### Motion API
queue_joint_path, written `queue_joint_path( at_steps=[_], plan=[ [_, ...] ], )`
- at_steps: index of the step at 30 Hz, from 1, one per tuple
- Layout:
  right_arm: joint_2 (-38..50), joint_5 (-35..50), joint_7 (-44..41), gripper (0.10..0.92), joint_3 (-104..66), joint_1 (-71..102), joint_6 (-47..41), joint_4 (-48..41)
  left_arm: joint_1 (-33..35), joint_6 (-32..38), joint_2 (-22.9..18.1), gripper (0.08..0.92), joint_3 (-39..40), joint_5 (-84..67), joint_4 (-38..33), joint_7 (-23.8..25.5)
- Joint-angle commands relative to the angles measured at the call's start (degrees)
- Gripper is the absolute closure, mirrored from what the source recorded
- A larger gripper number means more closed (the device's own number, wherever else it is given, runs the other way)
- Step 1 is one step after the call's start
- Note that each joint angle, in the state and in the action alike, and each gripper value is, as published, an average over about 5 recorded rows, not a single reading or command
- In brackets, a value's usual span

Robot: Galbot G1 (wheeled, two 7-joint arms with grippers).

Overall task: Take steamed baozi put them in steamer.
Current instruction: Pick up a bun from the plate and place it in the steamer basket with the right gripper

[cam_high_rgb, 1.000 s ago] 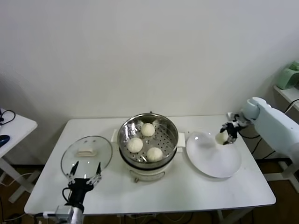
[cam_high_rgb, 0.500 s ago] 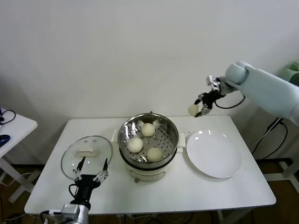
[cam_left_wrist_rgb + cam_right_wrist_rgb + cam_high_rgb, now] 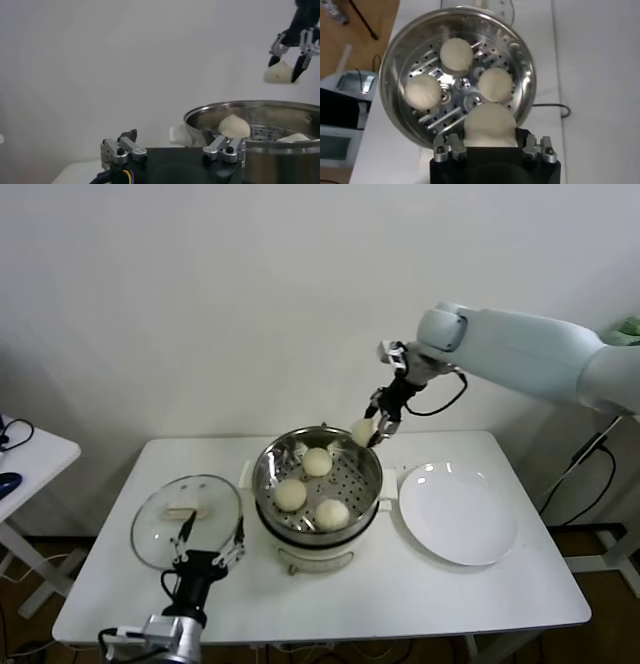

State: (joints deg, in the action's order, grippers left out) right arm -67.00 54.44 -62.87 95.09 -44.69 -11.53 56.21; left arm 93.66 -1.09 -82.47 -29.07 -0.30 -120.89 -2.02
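R end effector grasping a baozi above steamer rim; L end effector released.

A white rectangular desk stands against a plain white wall. A second white table carrying black cables sits at the left edge, with brown flooring visible beneath. Lighting is even and diffuse.
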Motion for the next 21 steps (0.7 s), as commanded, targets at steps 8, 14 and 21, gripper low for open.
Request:
queue_joint_path(
  at_steps=[8, 14, 21],
  plan=[
    [-6.9, 3.1, 1.0, 0.369, 6.4, 4.0, -1.7, 0.6, -0.7, -0.4, 0.3, 0.177, 1.4, 0.2, 0.8, -0.6],
    [-6.4, 1.1, 1.4, 0.372, 5.3, 6.7, -1.7, -0.3, -0.7, -0.5, 0.1, 0.177, 1.5, 0.2, 1.4, -0.7],
    [-6.1, -0.5, 1.7, 0.372, 4.4, 8.1, -1.6, -1.1, -1.4, -0.9, -0.3, 0.177, 2.7, 0.7, 1.9, -0.8]
  ],
)
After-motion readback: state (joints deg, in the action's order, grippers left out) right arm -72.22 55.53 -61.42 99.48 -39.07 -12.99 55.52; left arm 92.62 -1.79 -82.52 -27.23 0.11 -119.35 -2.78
